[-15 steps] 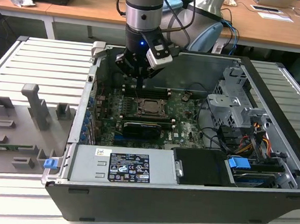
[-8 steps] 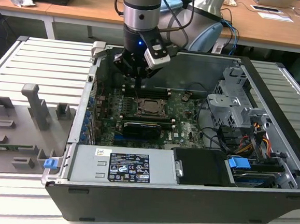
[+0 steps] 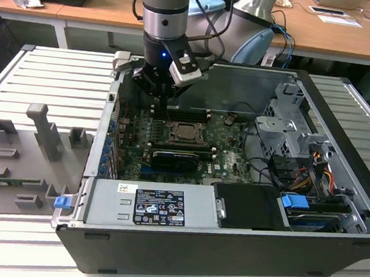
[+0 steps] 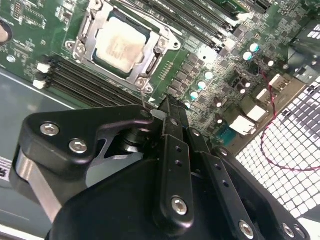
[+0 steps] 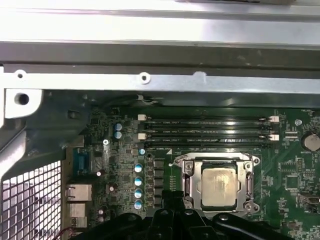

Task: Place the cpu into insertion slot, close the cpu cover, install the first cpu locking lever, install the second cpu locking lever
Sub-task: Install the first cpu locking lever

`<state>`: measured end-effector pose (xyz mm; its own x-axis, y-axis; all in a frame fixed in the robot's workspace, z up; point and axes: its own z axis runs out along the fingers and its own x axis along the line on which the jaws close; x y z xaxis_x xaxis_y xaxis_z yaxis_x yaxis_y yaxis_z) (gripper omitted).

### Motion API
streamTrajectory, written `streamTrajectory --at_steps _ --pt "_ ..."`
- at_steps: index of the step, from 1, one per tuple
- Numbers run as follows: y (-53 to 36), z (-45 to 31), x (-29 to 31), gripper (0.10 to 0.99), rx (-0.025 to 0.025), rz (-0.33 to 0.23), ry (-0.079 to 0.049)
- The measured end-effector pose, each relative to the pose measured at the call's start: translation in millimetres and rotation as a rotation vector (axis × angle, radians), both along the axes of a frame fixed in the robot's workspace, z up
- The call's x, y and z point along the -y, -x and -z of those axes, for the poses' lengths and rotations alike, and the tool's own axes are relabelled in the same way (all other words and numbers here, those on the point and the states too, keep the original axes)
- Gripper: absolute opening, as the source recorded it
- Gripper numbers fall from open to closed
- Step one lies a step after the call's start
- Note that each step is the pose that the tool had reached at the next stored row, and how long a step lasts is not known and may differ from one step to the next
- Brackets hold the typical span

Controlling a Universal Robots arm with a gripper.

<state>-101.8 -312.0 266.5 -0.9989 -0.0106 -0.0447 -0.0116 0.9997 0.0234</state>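
The cpu [image 4: 120, 42] lies flat in the insertion slot [image 4: 150, 62] on the green board, its pale metal top showing through the window of the cpu cover [image 4: 102, 15]. The cover lies down over the chip. The cpu [image 5: 220, 187] and cover frame [image 5: 187, 167] also show in the first wrist view, and the cpu [image 3: 187, 132] in the exterior view. My gripper [image 4: 167, 105] hangs just off one corner of the socket, its black fingers [image 4: 172, 150] pressed together. A thin wire lever end [image 4: 145, 100] sticks out right beside the tips; I cannot tell if they touch it.
The board sits inside an open computer case [image 3: 341, 106]. Long black memory slots [image 5: 210, 130] run beside the socket, and a row of blue-topped capacitors [image 5: 138, 185] stands near my fingers. A black card [image 3: 177, 158] and the power supply [image 3: 154, 206] lie nearer the case front.
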Motion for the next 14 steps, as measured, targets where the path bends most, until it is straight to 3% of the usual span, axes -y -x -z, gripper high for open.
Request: streamTrajectory --at_steps 5,14 --pt "8.9 4.3 -6.0 0.106 -0.0001 -0.01 -0.001" --pt "9.8 10.1 -26.8 0.106 0.0001 -0.01 -0.001"
